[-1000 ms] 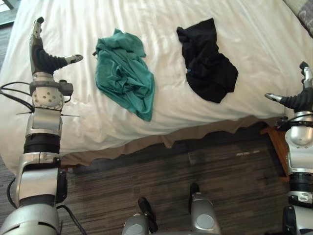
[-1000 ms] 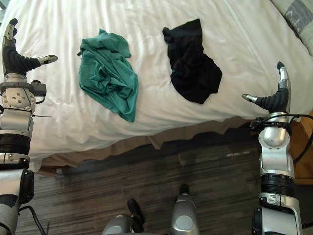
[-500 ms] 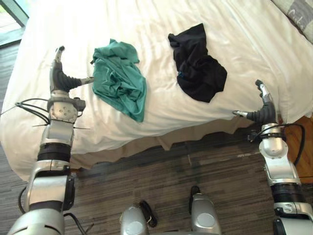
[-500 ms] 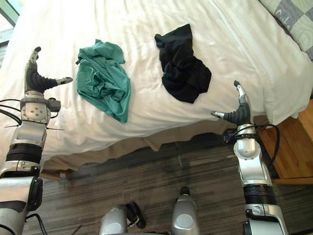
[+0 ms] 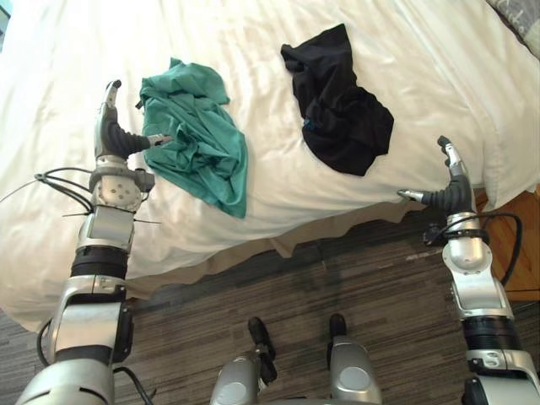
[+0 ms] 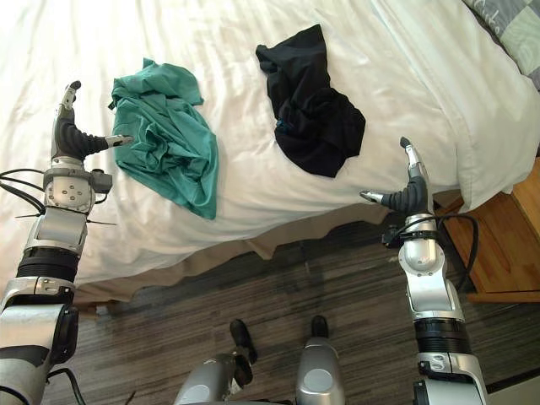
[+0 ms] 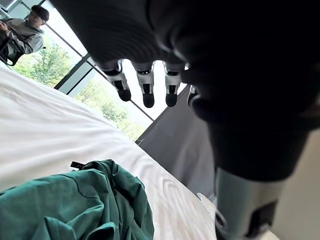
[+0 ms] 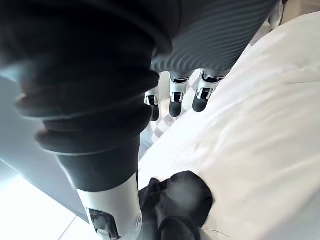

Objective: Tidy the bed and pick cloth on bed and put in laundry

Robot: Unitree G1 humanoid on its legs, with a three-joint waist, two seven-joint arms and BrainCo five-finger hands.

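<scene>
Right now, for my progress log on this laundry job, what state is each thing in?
White sheet: wrinkled.
Teal garment: crumpled on the sheet, not picked up.
Black garment: crumpled on the sheet, untouched.
Left hand: open, beside teal garment.
Right hand: open, empty, by the sheet's near edge.

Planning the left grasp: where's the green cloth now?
In the eye views, the green cloth lies on the left of the bed, near its front edge, beside the open left hand; the black cloth lies apart to its right.
</scene>
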